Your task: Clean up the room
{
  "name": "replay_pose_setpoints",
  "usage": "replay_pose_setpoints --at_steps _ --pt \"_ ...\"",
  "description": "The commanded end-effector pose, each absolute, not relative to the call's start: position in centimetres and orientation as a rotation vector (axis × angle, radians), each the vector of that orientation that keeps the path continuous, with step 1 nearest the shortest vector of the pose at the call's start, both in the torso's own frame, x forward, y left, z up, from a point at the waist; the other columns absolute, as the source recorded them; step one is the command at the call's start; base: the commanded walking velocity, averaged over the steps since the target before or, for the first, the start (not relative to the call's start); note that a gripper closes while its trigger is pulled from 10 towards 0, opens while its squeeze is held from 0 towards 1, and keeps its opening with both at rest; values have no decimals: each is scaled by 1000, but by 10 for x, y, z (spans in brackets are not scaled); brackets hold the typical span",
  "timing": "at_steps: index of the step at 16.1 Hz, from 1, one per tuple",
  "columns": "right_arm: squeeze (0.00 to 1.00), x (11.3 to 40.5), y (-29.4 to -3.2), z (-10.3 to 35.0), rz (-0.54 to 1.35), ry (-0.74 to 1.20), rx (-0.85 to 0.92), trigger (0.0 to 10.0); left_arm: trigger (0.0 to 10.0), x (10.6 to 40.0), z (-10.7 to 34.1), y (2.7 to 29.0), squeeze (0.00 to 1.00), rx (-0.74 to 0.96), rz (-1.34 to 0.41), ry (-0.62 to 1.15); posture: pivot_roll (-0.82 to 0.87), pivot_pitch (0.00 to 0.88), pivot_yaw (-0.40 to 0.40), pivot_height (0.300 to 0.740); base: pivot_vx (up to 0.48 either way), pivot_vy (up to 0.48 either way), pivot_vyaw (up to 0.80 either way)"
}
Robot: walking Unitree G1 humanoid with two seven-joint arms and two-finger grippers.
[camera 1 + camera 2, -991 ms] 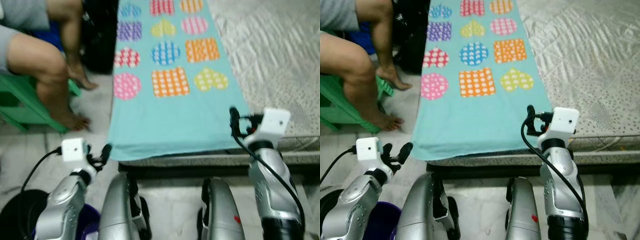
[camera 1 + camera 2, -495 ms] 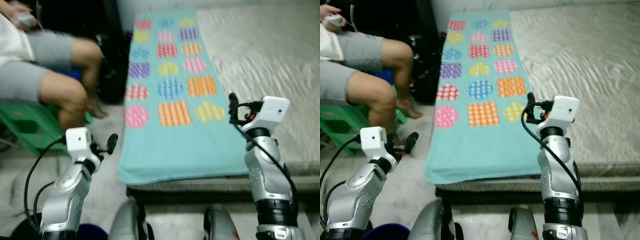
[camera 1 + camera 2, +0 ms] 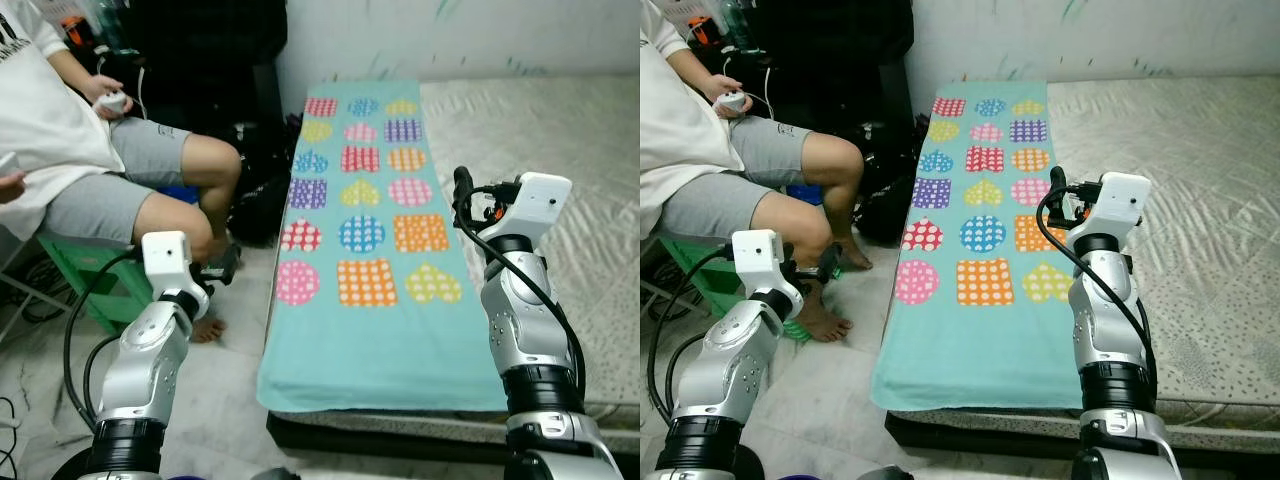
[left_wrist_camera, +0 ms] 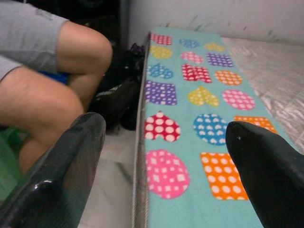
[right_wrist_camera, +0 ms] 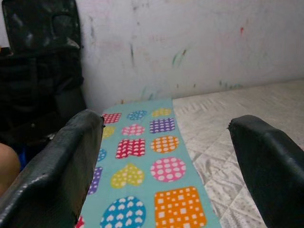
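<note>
A turquoise blanket (image 3: 372,330) printed with spotted hearts, circles and squares lies flat along the left strip of a grey quilted mattress (image 3: 570,140). My left gripper (image 3: 226,266) is raised over the floor just left of the bed, beside a seated person's knee. It is open and holds nothing; its wrist view looks along the blanket (image 4: 190,114). Above the blanket's right edge my right gripper (image 3: 461,192) is held up, open and holding nothing. The right wrist view looks toward the blanket (image 5: 142,156) and the wall behind.
A person (image 3: 80,160) sits on a green stool (image 3: 78,278) at the left, bare feet on the floor, a small controller in hand. Black bags (image 3: 258,190) are piled between the person and the bed. A white wall (image 3: 450,35) runs behind. Cables (image 3: 12,425) lie at the lower left.
The camera has risen and tilted up, so more of the bed, the wall and the person now show. Both arms stay raised in front with their grippers open.
</note>
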State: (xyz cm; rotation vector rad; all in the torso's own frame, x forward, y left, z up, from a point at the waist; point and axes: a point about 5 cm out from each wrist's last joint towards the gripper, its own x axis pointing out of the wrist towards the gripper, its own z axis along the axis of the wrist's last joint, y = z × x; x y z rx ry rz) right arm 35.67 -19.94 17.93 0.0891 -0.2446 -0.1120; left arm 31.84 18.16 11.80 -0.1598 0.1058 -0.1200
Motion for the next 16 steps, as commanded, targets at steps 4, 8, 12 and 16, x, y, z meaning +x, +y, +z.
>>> replay_pose_setpoints --at_steps 4,8,12,16 --pt "0 364 -192 172 -71 -212 92 10000 10000 330 126 182 1000 -112 -112 76 -59 0 92 740 0 0 0" --pt "0 379 -179 183 89 -182 3 10000 10000 342 138 184 1000 35 -109 47 -68 0 77 740 0 0 0" --pt "0 377 -184 167 112 -107 -82 10000 10000 331 129 188 0 108 -117 14 -68 0 85 740 0 0 0" --pt "0 364 -196 145 15 -97 -27 10000 10000 304 115 185 0 80 -64 -32 -50 0 73 740 0 0 0"
